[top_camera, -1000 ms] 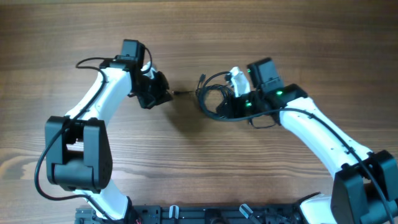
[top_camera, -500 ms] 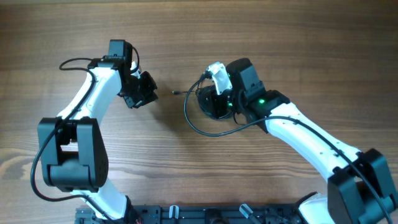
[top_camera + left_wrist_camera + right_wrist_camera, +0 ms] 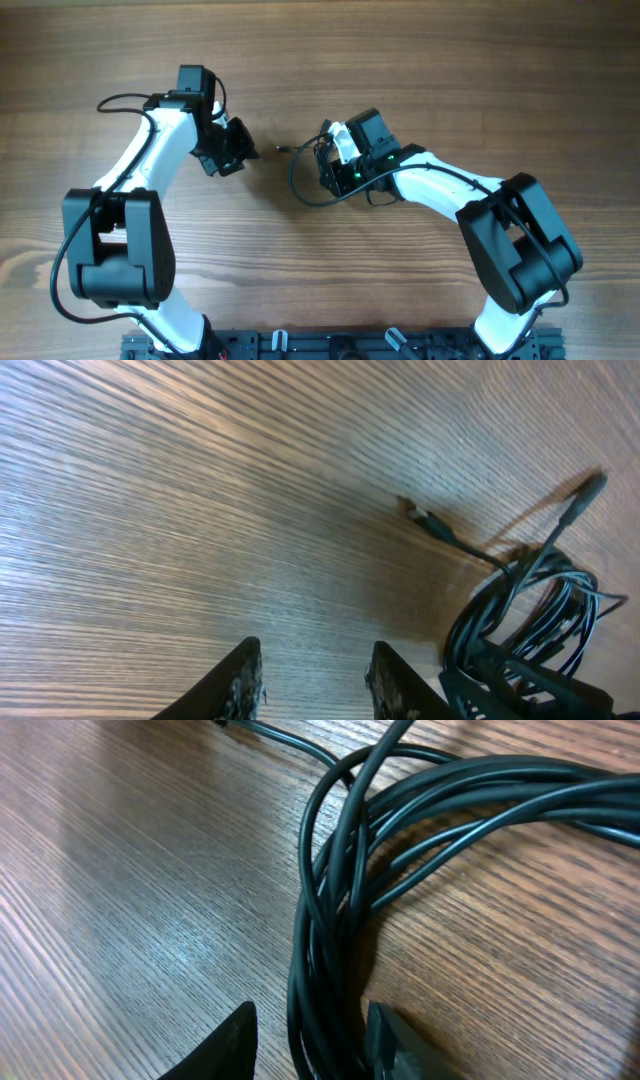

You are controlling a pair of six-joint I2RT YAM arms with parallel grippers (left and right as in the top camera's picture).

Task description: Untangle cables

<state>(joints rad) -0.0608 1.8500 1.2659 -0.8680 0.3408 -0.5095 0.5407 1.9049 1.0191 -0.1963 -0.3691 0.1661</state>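
Note:
The cables (image 3: 300,188) are thin black wires bundled in a coil at the table's middle. A small plug end (image 3: 420,517) points left toward my left gripper (image 3: 243,152). That gripper (image 3: 312,682) is open over bare wood, a short way left of the coil (image 3: 520,600), with nothing between its fingers. My right gripper (image 3: 328,166) is over the coil. In the right wrist view its fingers stand apart astride the cable bundle (image 3: 330,930). The right gripper (image 3: 305,1042) is open, and its left finger (image 3: 225,1045) is clear of the strands.
The table (image 3: 450,60) is brown wood. Thicker black cables run along both white arms, one looping beside the left arm (image 3: 120,100). A dark rail (image 3: 330,345) lines the front edge between the arm bases.
The left gripper has drawn back to the left, away from the plug end, and its jaws have opened. The right gripper has shifted left and down to the coil and loosened its jaws.

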